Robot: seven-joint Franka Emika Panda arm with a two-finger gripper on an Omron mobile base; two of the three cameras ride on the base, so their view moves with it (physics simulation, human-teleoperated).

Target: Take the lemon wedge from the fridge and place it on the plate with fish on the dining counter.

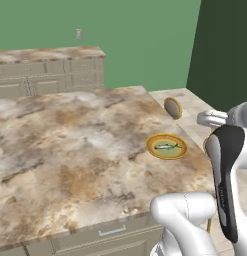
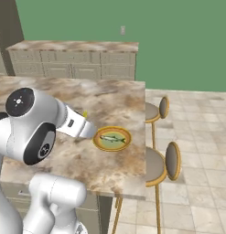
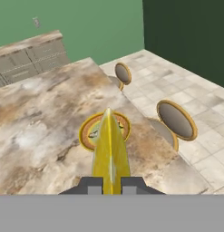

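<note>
In the hand view, the end effector (image 3: 111,185) is clamped on the lemon wedge (image 3: 110,149), which points toward 12 o'clock over the plate with fish (image 3: 88,131) on the dining counter (image 3: 36,136); two stools (image 3: 177,120) stand at 3 o'clock.

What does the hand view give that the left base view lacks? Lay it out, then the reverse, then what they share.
Hand view: the gripper shut on the lemon wedge, aimed at the plate with fish, plus two stools beside the counter.
Left base view: the arm's white links at lower right and the counter's front drawer handle.
Both: the plate with fish near the dining counter edge, the far cabinets and the green wall.
</note>
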